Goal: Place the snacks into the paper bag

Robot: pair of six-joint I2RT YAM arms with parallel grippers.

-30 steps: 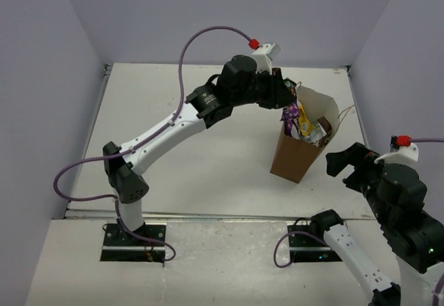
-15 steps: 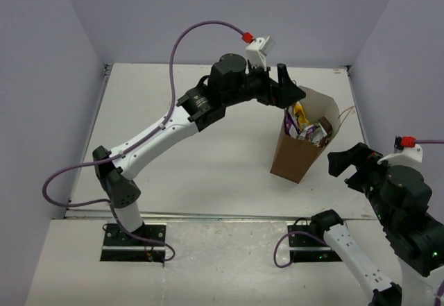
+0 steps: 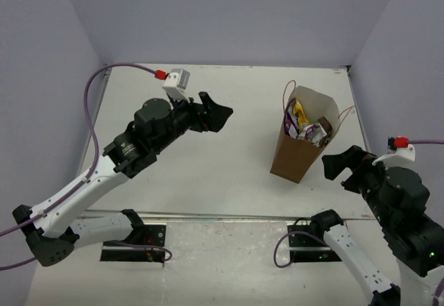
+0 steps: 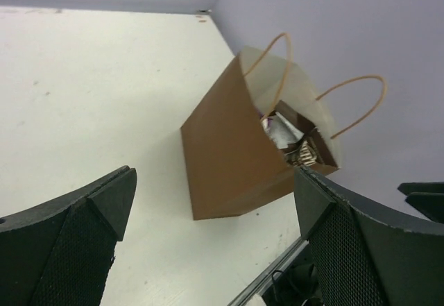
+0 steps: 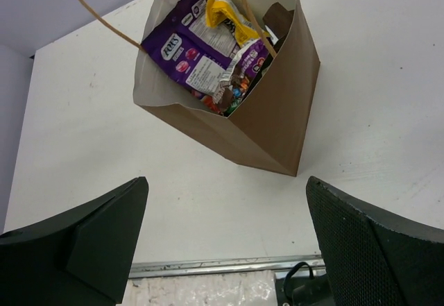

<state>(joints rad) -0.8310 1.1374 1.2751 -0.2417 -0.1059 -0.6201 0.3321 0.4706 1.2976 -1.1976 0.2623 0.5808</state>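
Standing on the white table, the brown paper bag has the left gripper well apart to its left and the right gripper near its right side. Both spread wide and hold nothing. Inside the bag, snacks crowd together: a purple Fox's pouch and a yellow packet.

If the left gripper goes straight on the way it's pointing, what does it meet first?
Probably the paper bag, on its brown side: the left wrist view shows it centred ahead of the open left gripper, with only bare table before it.
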